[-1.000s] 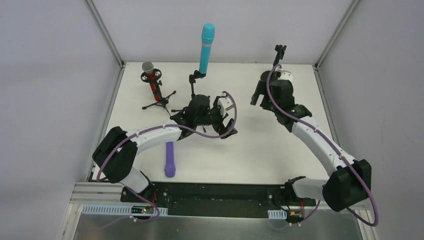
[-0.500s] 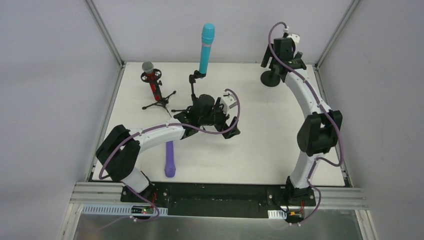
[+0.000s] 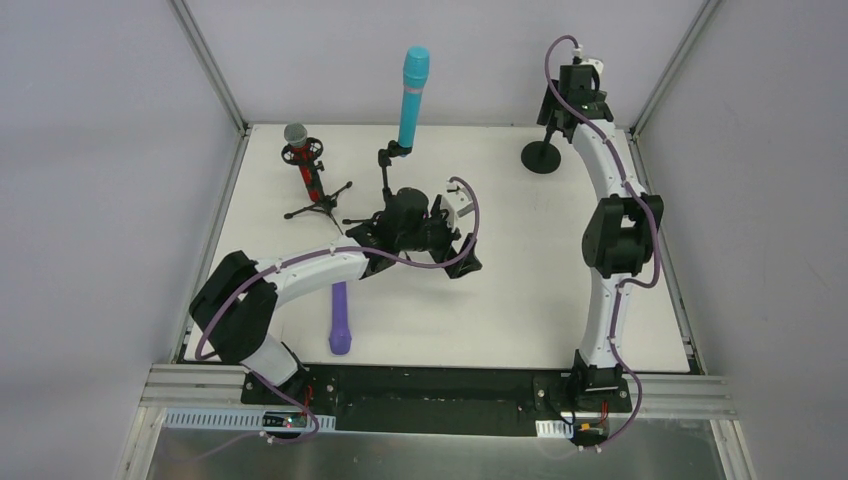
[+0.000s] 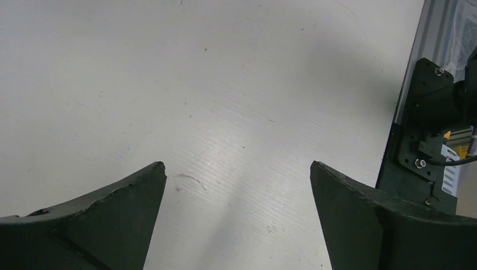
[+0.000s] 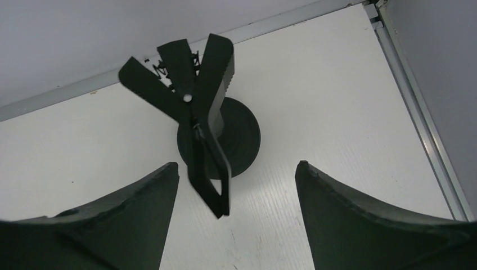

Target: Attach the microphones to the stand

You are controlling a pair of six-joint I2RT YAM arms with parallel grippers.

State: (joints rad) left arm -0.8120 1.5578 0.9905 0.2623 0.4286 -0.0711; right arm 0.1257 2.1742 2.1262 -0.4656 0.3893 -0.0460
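The red microphone [image 3: 303, 160] with a grey mesh head sits in a small tripod stand [image 3: 318, 207] at the back left. The cyan microphone [image 3: 413, 95] stands upright in a clip stand behind the left wrist. The purple microphone [image 3: 340, 318] lies flat on the table near the front left. A third stand with a round base [image 3: 541, 157] is at the back right; its black spring clip [image 5: 191, 107] is empty. My right gripper [image 5: 236, 164] is open just above this clip, the clip's tail between the fingers, nearer the left one. My left gripper [image 4: 237, 163] is open and empty over bare table.
The white table [image 3: 520, 290] is walled by grey panels with metal frame rails [image 5: 416, 112] along the back and right edges. The right arm's black base mount [image 4: 433, 112] shows at the right edge of the left wrist view. The right arm [image 3: 615, 240] stretches tall along the right side.
My right arm has swung back, from in front of the round-base stand to above its clip. My left gripper has barely shifted to the right. The microphones have not moved.
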